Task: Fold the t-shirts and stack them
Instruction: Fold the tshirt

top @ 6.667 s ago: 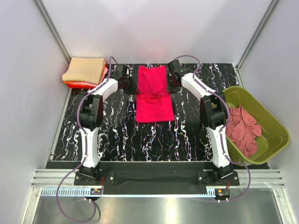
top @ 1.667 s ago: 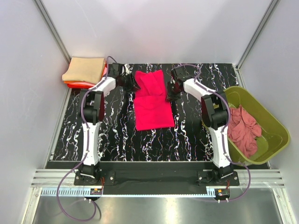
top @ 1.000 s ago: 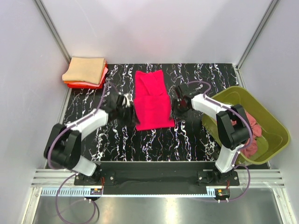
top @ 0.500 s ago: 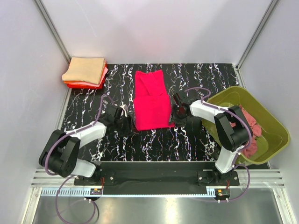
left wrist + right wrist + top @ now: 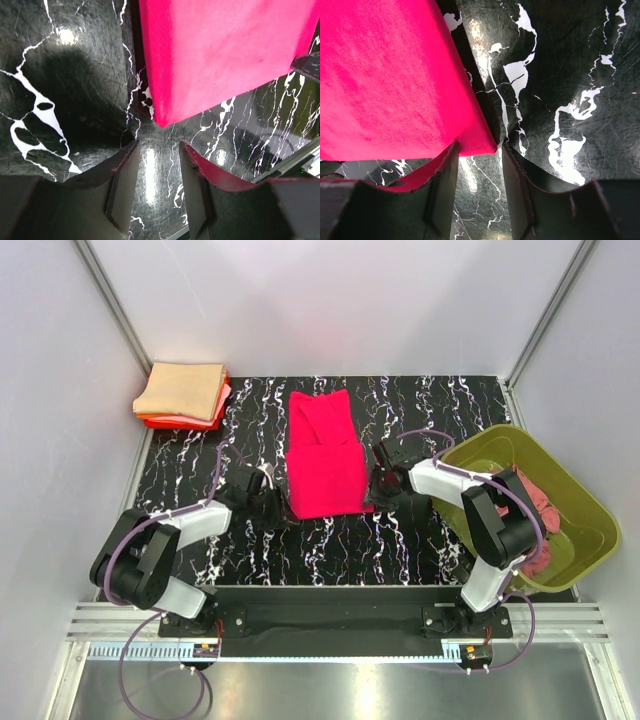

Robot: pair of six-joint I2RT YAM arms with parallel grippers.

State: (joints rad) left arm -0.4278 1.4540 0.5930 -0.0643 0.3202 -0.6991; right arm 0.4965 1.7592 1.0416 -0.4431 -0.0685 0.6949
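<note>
1. Done: a stack [image 5: 182,392] of folded shirts sits at the bench's [image 5: 420,550] far-left corner, tan on top, with pink and orange-red edges showing beneath.
2. In hand: the crimson shirt [image 5: 325,455] lies flat mid-bench as a long narrow strip. Its sides look already turned in and its near half looks thicker, so I judge it partly folded and not yet a square.
3. The left pincer [image 5: 157,150] is low at the shirt's near-left corner. It is spread and empty, with the corner just ahead of the gap.
4. The right pincer [image 5: 479,150] is at the near-right corner, also spread and holding nothing. The cloth corner lies at the mouth of its gap.
5. Likely next: pinch both near corners and carry that edge toward the far end to halve the strip.
6. Left after that: move the crimson shirt onto the stack.
7. Also left: a rose shirt [image 5: 540,515] lies crumpled in the tub [image 5: 590,530] on the right, unfolded. The job looks past halfway.
</note>
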